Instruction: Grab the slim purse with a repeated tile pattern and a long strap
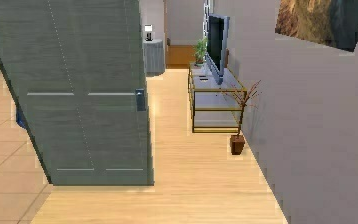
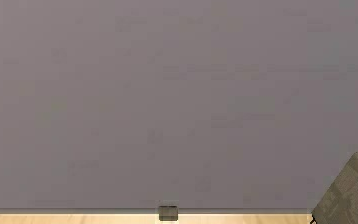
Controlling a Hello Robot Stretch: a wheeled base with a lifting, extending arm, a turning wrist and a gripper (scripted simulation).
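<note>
Ahead, a grey door (image 1: 82, 90) stands beside a glass counter (image 1: 232, 93) bearing a television (image 1: 217, 45); sideways, a grey wall (image 2: 177, 100). How the fingers stand and where the purse lies cannot be told.

Low at the arm side view's bottom edge, just left of the middle: small dark grey block (image 2: 167, 211), squarish, slightly wider than tall, flat-topped. Too small to tell whether part of the robot or a wall fitting.

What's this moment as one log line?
forward view: grey panelled door, black television on glass-shelved stand, twiggy plant in brown pot | arm side view: plain grey wall
</note>
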